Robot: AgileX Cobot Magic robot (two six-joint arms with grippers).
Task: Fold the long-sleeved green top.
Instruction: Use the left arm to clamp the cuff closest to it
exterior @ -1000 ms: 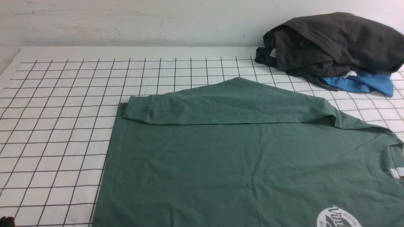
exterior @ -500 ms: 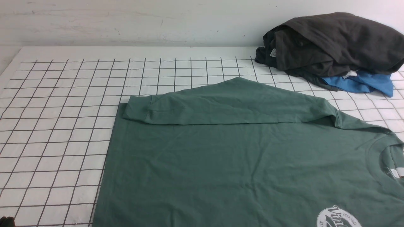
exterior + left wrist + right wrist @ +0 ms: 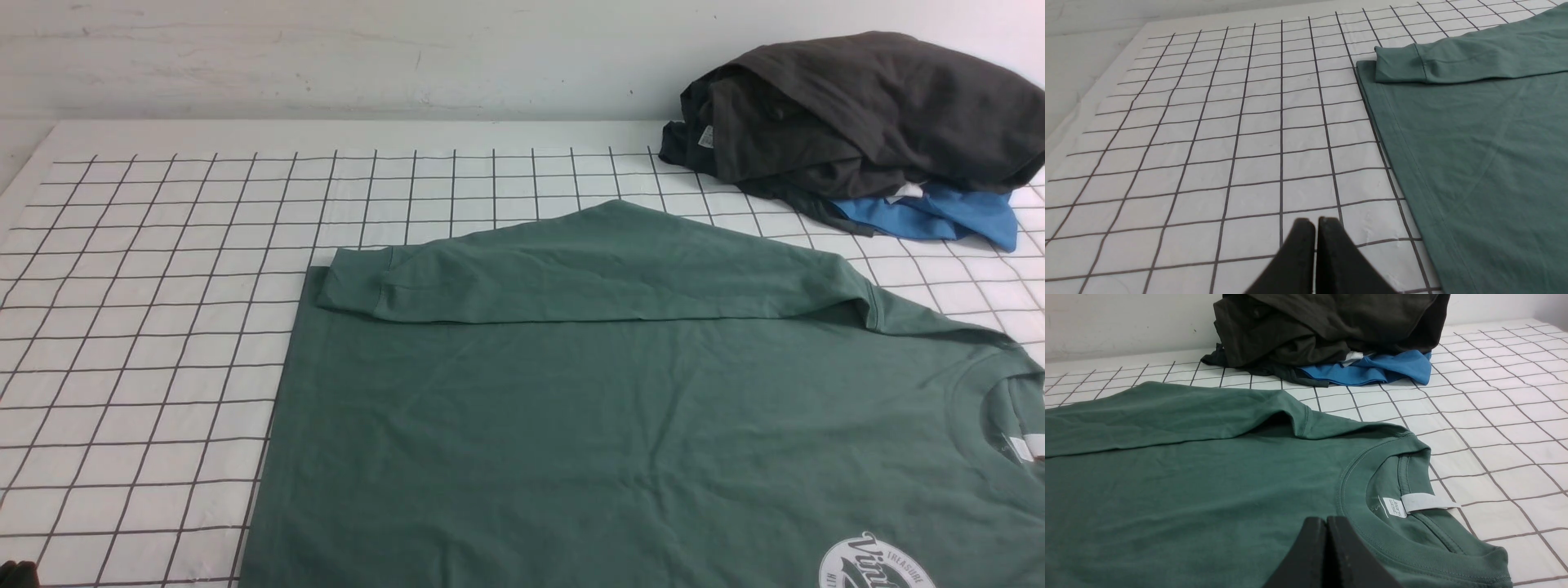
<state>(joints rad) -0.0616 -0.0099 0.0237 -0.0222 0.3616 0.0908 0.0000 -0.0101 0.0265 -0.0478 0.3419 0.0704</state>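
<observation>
Garment: large, muted green long-sleeved top (image 3: 612,425) of cotton jersey, lying flat and front side up on the white table mat ruled with a dark grid (image 3: 163,286). It covers the near centre and right of the mat.
Long axis: runs across the table, with the straight hem (image 3: 282,408) toward the robot's left and the ribbed crew neck (image 3: 1353,490) toward its right.
Far sleeve: folded in along the far edge of the body, its ribbed cuff (image 3: 355,282) resting by the hem corner.
Near sleeve: out of view.
Left gripper (image 3: 1314,222): black fingers pressed together with nothing between them. It hangs over bare mat just beside the hem, off the fabric.
Right gripper (image 3: 1326,520): fingers likewise together and empty. It hangs over the chest of the top, near the neck opening.
Nearer arm: the right, which is above the cloth. The left would need a short reach toward the robot's right to meet the hem.
Judged status: one sleeve is in and the body is not yet folded. Either claw must part before it can pinch cloth.
Writing: round white printed logo (image 3: 873,563), cut by the frame edge, reads "TREASURE" plus script beginning "Vin". The white neck tab (image 3: 1429,503) is blank. The print beside it shows "S"; the rest is too small to read.
Surroundings: dark grey-black heap of clothes (image 3: 865,114) at far right, lying on a bright blue garment (image 3: 931,214). Both are near the top's far shoulder but apart from it.
</observation>
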